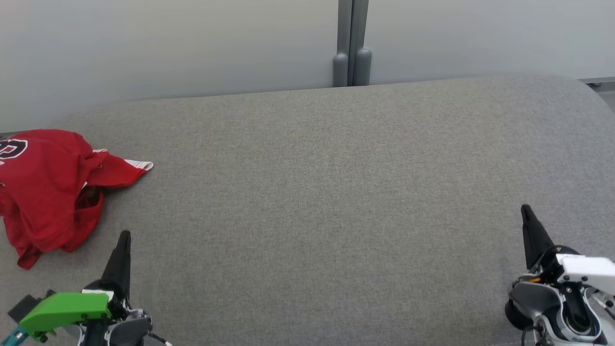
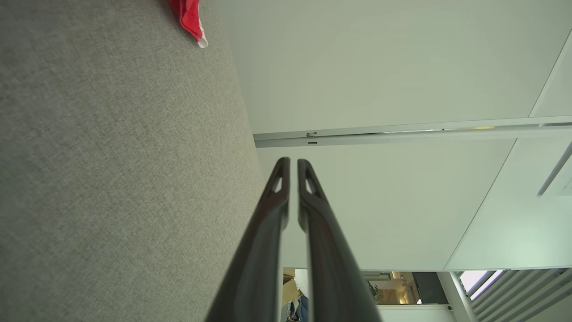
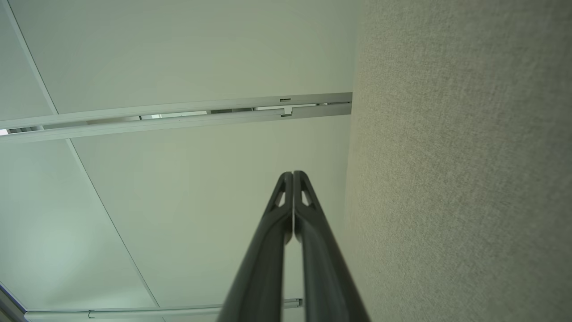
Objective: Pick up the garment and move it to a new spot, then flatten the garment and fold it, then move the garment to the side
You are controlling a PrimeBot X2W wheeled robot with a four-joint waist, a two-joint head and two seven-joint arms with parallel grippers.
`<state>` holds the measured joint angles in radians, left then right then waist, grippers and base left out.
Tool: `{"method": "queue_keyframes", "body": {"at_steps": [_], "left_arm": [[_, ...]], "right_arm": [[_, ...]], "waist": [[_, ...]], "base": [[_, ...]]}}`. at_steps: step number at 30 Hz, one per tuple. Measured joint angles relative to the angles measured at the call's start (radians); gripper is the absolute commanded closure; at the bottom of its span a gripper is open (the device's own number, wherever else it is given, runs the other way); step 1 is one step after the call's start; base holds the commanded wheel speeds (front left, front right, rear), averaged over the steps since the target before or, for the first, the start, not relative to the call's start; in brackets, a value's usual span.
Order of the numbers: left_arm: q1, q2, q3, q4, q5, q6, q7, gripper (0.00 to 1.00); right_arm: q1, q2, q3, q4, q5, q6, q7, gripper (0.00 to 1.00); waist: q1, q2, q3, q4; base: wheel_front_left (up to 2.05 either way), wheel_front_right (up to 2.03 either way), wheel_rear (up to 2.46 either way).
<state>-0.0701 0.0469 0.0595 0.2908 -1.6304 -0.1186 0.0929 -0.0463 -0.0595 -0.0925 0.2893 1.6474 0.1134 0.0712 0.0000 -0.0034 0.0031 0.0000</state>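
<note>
A red garment [image 1: 43, 192] is seen lying crumpled at the far left of a broad grey fabric-covered surface [image 1: 312, 192], with part of it cut off by the left edge of the head view. White lettering with a dark outline [image 1: 12, 149] is shown on its far left part, and a sleeve with a red-and-white striped cuff [image 1: 139, 165] is stretched out to the right, flat on the fabric. The left gripper [image 1: 124, 238] is placed at the near left, just to the near right of the garment and apart from it, its dark fingers pointed toward the far side. A bright green part [image 1: 67, 310] is mounted at its wrist. In the left wrist view a narrow gap is shown between the tips of the left gripper [image 2: 292, 162], so the jaws are slightly parted and nothing is gripped; the striped cuff of the garment [image 2: 190, 18] is caught at the top of that view. The right gripper [image 1: 526, 209] is placed at the near right, well apart from the garment, with a white housing [image 1: 586, 269] at its wrist. In the right wrist view the tips of the right gripper [image 3: 292, 173] are pressed together, so it is closed on nothing. Beyond the far edge of the surface, pale wall panels are divided by a grey upright post [image 1: 352, 43].
</note>
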Motion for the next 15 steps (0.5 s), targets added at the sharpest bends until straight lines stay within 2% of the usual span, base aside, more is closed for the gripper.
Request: {"method": "queue_keyframes", "body": {"at_steps": [1, 2, 9, 15], "left_arm": [[0.006, -0.004, -0.001, 0.012, 0.000, 0.000, 0.000, 1.00], [0.014, -0.007, -0.001, 0.024, 0.000, 0.000, 0.000, 0.00], [0.033, -0.017, -0.005, 0.039, 0.003, 0.001, -0.006, 0.00], [0.033, -0.017, -0.022, 0.030, 0.032, 0.001, -0.016, 0.00]], "right_arm": [[0.010, 0.005, 0.002, 0.012, 0.000, 0.000, 0.000, 1.00], [0.022, 0.010, 0.002, 0.023, 0.000, -0.001, 0.000, 0.00], [0.050, 0.024, 0.007, 0.037, -0.007, -0.001, -0.007, 0.00], [0.050, 0.015, 0.021, 0.026, -0.059, 0.000, -0.028, 0.00]], "waist": [[0.0000, 0.0000, 0.000, 0.000], [0.0000, 0.0000, 0.000, 0.000], [0.0000, 0.0001, 0.000, 0.000], [0.0000, 0.0001, 0.000, 0.002]], "base": [[0.00, 0.00, 0.00], [0.00, 0.00, 0.00], [0.00, 0.00, 0.00], [0.00, 0.00, 0.00]]}}
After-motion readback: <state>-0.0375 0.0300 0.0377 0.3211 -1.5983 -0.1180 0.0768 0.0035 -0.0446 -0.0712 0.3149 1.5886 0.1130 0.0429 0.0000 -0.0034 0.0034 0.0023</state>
